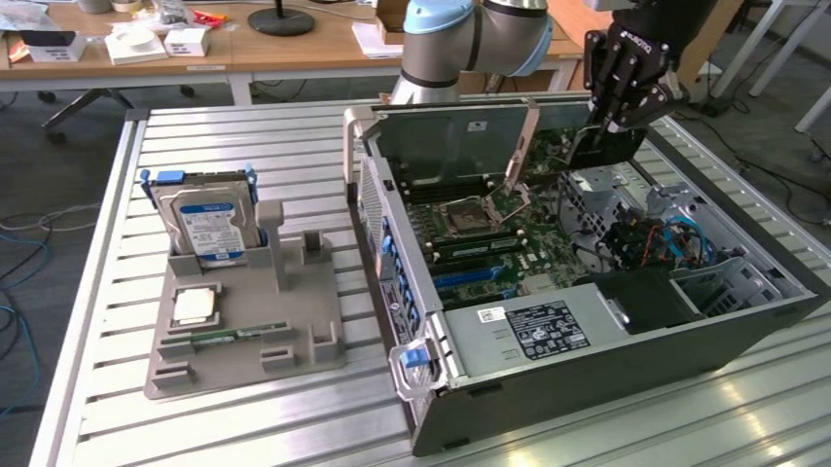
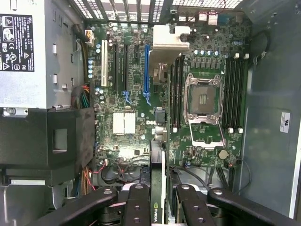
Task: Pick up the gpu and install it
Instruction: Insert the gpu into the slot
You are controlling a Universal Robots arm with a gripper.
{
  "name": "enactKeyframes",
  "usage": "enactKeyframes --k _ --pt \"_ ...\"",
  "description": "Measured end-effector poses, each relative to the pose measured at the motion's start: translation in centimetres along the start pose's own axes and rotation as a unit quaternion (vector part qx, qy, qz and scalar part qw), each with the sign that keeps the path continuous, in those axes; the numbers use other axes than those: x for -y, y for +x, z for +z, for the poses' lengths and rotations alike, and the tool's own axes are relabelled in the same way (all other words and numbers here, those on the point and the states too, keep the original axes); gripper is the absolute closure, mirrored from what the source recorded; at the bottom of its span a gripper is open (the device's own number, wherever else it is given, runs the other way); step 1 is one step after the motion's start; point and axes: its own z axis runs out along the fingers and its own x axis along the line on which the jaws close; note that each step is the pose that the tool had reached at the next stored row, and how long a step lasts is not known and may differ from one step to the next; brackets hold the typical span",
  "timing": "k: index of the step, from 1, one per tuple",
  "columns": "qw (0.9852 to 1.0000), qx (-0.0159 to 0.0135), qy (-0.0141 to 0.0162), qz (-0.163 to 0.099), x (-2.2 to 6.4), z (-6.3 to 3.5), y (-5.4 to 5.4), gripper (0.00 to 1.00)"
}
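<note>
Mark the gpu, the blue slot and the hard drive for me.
gpu (image 2: 157, 175): wrist view, card's edge.
blue slot (image 2: 146, 70): wrist view, slot's middle.
hard drive (image 1: 208, 227): exterior view, blue label.

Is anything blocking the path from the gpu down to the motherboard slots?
Nothing visible does. The pincer holds the gpu above the open case, and the slots below look empty. The raised socket plate stands beside them.

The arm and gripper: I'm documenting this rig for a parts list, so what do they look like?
The arm has a rounded silver-grey body with a pale blue joint cap. The gripper is black, with white lettering on its housing. Its fingers are black jointed link bars with round pivot pins, seen in the wrist view.
</note>
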Motion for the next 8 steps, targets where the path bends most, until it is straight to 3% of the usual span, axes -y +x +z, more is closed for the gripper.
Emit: enactKeyframes --k 4,8 --pt "1.0 0.0 0.0001 0.0 -0.06 0.0 0.0 0.74" --pt "1.0 0.0 0.0001 0.0 -0.74 -0.02 -0.01 0.74"
